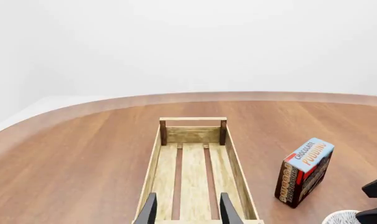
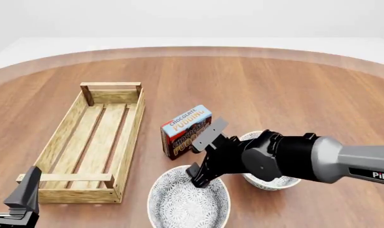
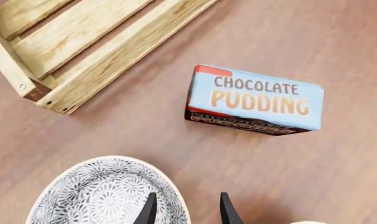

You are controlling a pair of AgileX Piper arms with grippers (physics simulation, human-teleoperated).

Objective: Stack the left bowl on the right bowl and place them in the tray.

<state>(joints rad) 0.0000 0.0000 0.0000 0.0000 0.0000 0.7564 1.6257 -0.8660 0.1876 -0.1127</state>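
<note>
Jaws open: right gripper (image 2: 200,176) over left bowl (image 2: 188,203); 2 bowls, 1 tray (image 2: 60,132).

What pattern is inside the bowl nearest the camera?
The white bowl has a grey flowery pattern inside, clearest in the right wrist view.

A long light wooden slat tray (image 1: 195,172) lies lengthwise on the brown bench (image 1: 82,154), the left pincer (image 1: 187,210) spread over its near end; a chocolate pudding box (image 1: 304,171) stands at three o'clock.
</note>
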